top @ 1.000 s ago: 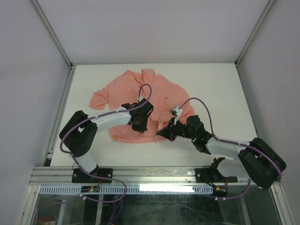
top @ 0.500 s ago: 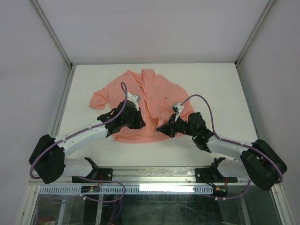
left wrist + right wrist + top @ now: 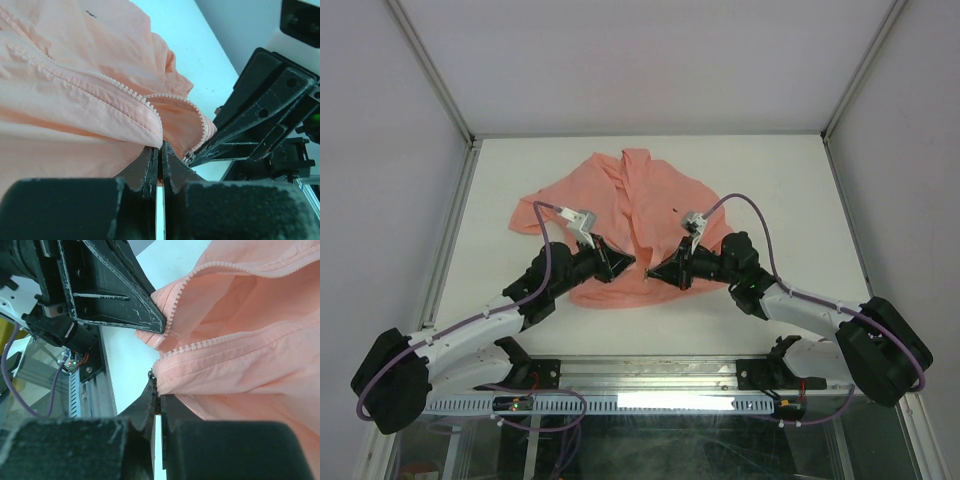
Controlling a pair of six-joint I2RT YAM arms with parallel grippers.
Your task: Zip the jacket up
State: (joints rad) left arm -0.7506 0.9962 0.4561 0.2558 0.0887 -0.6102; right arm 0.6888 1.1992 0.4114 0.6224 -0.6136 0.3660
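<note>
The salmon-pink jacket (image 3: 640,215) lies on the white table, collar at the far end, front opening running down the middle. My left gripper (image 3: 629,267) is shut on the bottom corner of the jacket's left front edge (image 3: 150,131), beside its zipper teeth. My right gripper (image 3: 653,275) is shut on the bottom corner of the other front edge (image 3: 190,376), just under its zipper teeth. The two grippers face each other tip to tip at the hem. A small metal zipper end (image 3: 189,158) shows by the right gripper's fingers (image 3: 235,142). The left gripper's fingers (image 3: 120,302) show in the right wrist view.
The white table (image 3: 790,190) is walled by grey panels on three sides. A metal rail (image 3: 650,375) with both arm bases runs along the near edge. Purple cables loop over both arms above the jacket.
My left arm rose, its gripper lifting the jacket's bottom hem at the opening. My right gripper shifted slightly left. The two grippers now meet tip to tip.
</note>
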